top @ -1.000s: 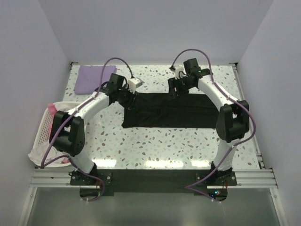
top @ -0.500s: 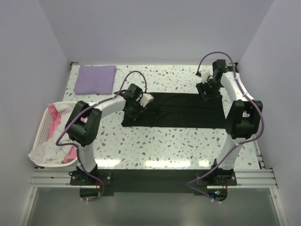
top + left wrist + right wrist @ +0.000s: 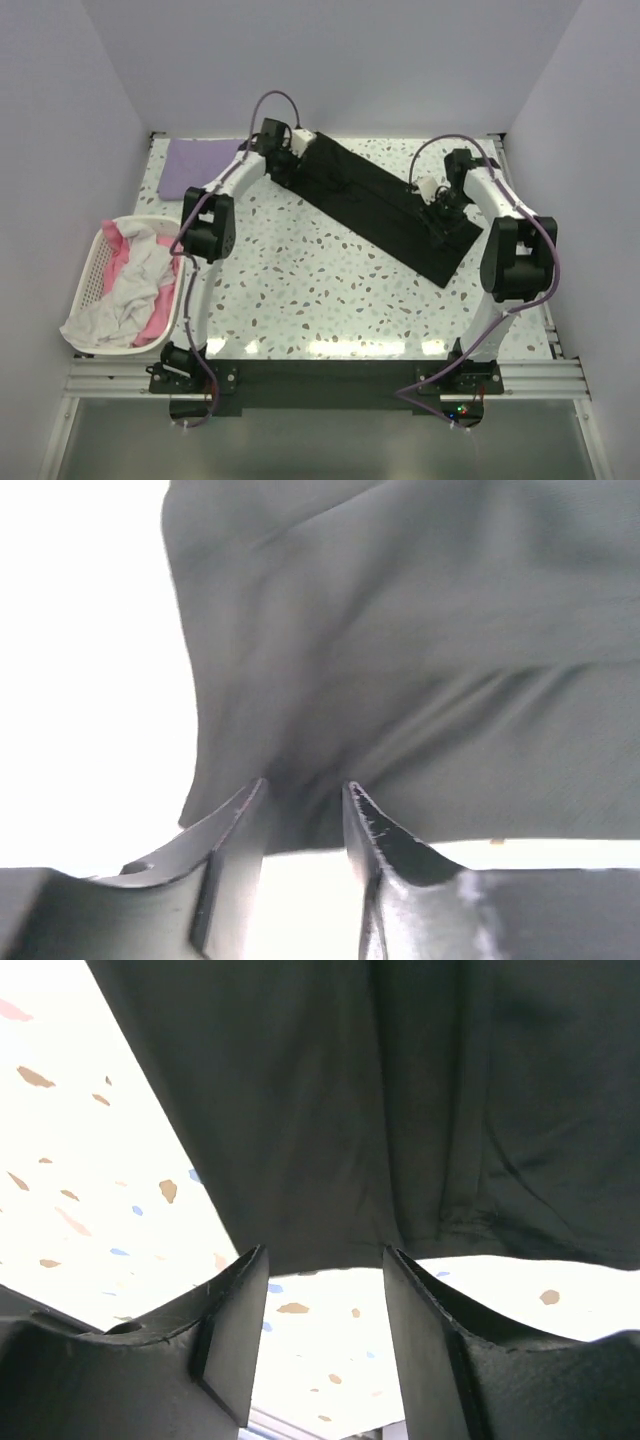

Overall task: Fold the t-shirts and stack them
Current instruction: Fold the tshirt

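Left tool [image 3: 303, 792] is open at a bunched edge of the black t-shirt [image 3: 385, 205]; right tool [image 3: 322, 1253] is spread, the hem just ahead of its tips.

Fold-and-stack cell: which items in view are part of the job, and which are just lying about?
Job: folded black t-shirt strip, left gripper open at its far end, right gripper at its near end; folded purple t-shirt, far left corner; white plastic basket of pink and white garments, probably the backlog.
Lying about: nothing loose; just the speckled table and purple cables.
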You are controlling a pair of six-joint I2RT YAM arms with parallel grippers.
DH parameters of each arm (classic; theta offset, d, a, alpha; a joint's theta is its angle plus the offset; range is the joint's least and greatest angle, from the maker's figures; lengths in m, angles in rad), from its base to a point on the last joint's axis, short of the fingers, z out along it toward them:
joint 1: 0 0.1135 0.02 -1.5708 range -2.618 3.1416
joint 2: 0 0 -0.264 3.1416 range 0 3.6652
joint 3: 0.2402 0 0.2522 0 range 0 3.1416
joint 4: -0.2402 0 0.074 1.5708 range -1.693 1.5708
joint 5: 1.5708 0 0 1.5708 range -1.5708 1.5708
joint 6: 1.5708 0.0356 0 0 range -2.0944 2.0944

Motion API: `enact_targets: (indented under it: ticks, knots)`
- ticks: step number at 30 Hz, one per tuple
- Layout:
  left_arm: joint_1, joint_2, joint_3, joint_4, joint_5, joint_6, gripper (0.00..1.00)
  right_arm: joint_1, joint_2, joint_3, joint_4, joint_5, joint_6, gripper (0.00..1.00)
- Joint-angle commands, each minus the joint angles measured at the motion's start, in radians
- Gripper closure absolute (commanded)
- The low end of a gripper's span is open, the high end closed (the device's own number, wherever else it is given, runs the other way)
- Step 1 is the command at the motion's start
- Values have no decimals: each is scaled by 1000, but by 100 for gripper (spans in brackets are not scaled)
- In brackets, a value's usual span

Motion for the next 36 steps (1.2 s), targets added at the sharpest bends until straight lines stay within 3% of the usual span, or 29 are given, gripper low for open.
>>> enact_targets:
  ticks: [1,6,11,15,22,25,33,36]
  knots:
    - [72,-78,94,29,186,2,58,37,-51,-67,38,13,-52,48]
    - [72,-339,-222,277,253,-56,49,125,-39,-154,142,43,-40,55]
    - [73,-518,-426,249,306,-102,49,176,21,-210,211,103,-45,65]
    - [76,-643,-610,266,323,-130,49,196,61,-219,191,114,-43,67]
    - [78,-776,-736,250,329,-148,49,259,93,-276,147,82,-29,74]
    - [78,-792,-759,238,323,-151,49,329,98,-283,92,-5,-19,75]
    - [88,-758,-799,168,303,-203,49,688,89,-243,77,-350,168,73]
    - [93,-744,-834,183,326,-231,50,806,125,-161,90,-397,240,69]
